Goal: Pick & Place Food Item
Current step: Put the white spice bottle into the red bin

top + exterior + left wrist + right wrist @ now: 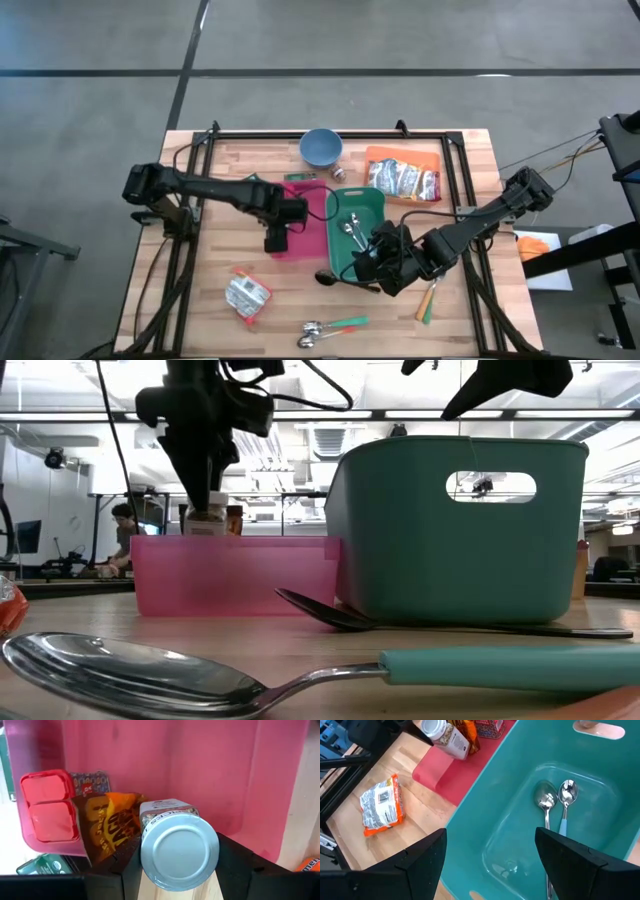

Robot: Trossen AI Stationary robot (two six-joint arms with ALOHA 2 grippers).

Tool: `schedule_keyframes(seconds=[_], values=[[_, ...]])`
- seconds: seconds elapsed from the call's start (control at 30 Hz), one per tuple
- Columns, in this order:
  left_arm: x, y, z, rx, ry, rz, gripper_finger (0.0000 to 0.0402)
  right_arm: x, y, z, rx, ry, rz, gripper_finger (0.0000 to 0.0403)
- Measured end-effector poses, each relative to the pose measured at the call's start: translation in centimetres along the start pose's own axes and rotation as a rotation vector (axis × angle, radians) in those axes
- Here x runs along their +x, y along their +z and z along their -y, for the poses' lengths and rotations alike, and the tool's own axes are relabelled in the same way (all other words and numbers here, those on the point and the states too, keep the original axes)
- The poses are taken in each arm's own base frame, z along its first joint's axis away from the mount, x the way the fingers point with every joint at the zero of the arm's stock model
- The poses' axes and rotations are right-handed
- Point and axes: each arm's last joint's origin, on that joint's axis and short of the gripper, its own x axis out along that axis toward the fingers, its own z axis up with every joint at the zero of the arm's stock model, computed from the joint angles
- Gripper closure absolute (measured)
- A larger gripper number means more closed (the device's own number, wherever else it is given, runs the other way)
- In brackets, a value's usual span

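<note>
Two dark hands work: the left hand (175,870) grips a silver-lidded glass spice jar (177,847) over the pink plastic bin (310,215); the right hand (490,862) hovers wide open, empty, above the teal plastic bin (520,795).

Open-plan lab: ceiling strip lights (330,412), person (124,530) at desk.

Bin (310,225) left of, touching basket (358,232); spoons (351,228) inside basket.
</note>
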Motion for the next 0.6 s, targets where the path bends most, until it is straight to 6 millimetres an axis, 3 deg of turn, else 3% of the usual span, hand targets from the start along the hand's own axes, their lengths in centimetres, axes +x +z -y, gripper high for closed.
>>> schedule_keyframes(seconds=[0.6], values=[[0.22, 0.13, -0.26, -0.02, -0.064, 0.003, 0.0215, 0.0, 0.0, -0.02, 0.001, 0.002, 0.0, 0.0105]])
